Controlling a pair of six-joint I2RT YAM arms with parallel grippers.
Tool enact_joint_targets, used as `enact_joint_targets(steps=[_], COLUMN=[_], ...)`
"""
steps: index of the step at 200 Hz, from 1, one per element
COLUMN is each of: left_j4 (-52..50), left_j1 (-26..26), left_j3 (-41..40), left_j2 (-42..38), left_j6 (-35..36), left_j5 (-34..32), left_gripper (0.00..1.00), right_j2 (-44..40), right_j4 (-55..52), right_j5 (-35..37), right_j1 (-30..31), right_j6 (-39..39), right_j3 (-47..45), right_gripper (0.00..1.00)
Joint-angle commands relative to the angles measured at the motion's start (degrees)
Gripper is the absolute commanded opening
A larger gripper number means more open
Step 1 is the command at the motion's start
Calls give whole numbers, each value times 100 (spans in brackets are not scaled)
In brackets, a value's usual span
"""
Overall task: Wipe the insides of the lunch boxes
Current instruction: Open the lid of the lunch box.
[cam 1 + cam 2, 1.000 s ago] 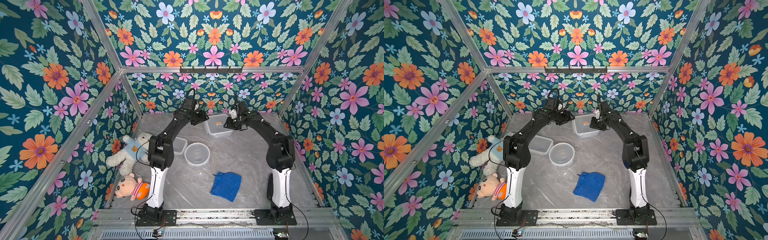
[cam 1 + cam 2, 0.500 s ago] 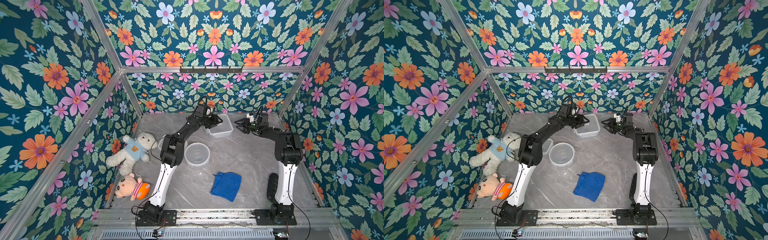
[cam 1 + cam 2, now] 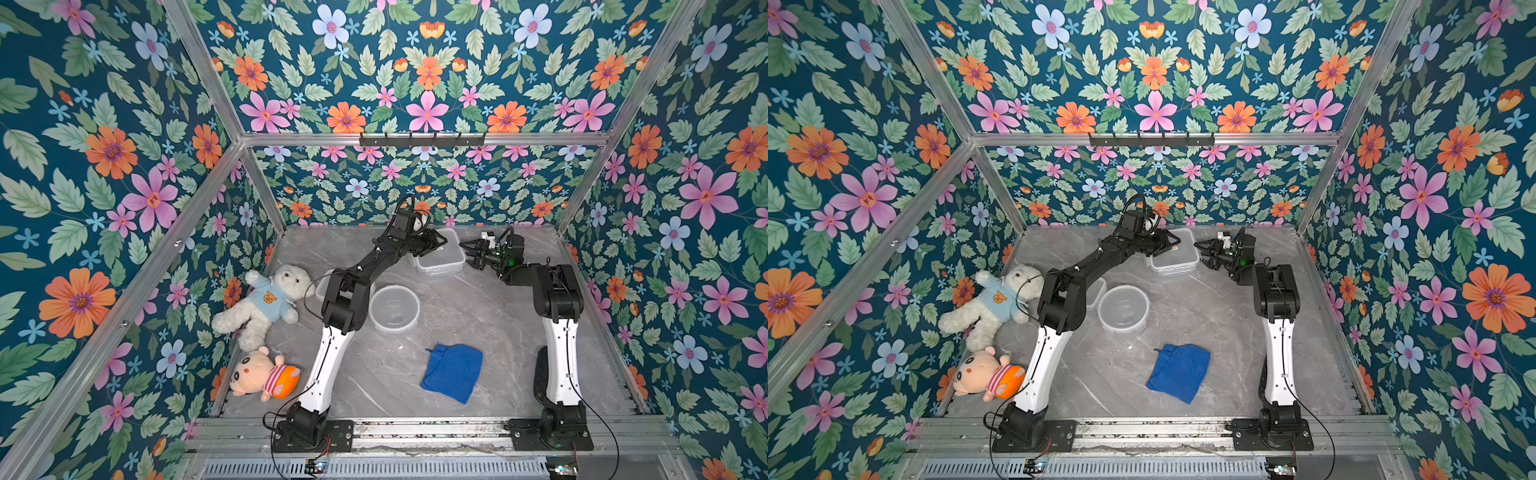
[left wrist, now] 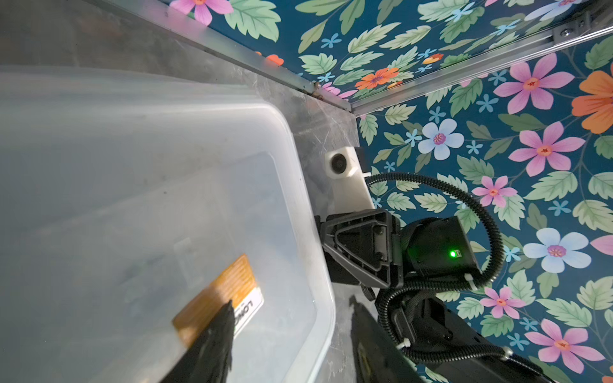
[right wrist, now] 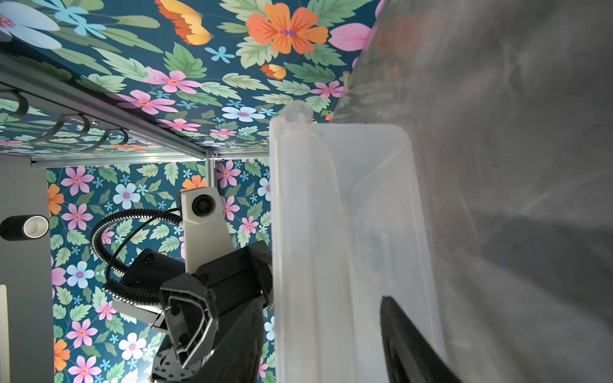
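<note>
The right end effector (image 3: 473,255) has spread its jaws and backed off the large square lunch box (image 3: 442,262); it is now just beside it, empty. The left end effector (image 3: 438,244) hangs half open over the box, clamping nothing. Positioning looks finished, but the blue cloth (image 3: 453,372) lies unused near the front edge of the desk (image 3: 478,316). The box sits mid back edge, cloudy-clear, with an orange label (image 4: 219,291) on its base.
</note>
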Motion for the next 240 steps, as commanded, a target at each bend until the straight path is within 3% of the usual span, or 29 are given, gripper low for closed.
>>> enact_joint_targets(steps=[1, 50, 129, 155, 174, 195, 240], left_j4=[-899, -898, -837, -824, -800, -742, -681], left_j1=[-3, -3, -3, -3, -3, 1, 110], left_j3=[-74, -121, -241, -241, -239, -234, -311], left_j2=[115, 141, 115, 97, 97, 90, -352], left_j6=[-20, 17, 50, 59, 54, 35, 34], left_j5=[-289, -279, -243, -234, -217, -172, -115], left_gripper=[59, 58, 58, 58, 58, 59, 74], right_j2=[-35, -498, -770, -875, -1015, -1279, -2185], right_j4=[725, 858, -770, -1356, -1681, -2271, -4078], right_j5=[-108, -14, 196, 326, 414, 565, 1037], right_j1=[60, -35, 4, 44, 60, 74, 309], right_j6=[397, 300, -867, -1375, -1684, -2217, -3511], right_j3=[-33, -368, -394, -355, -355, -395, -256], right_gripper=[56, 50, 38, 12, 0, 0, 0])
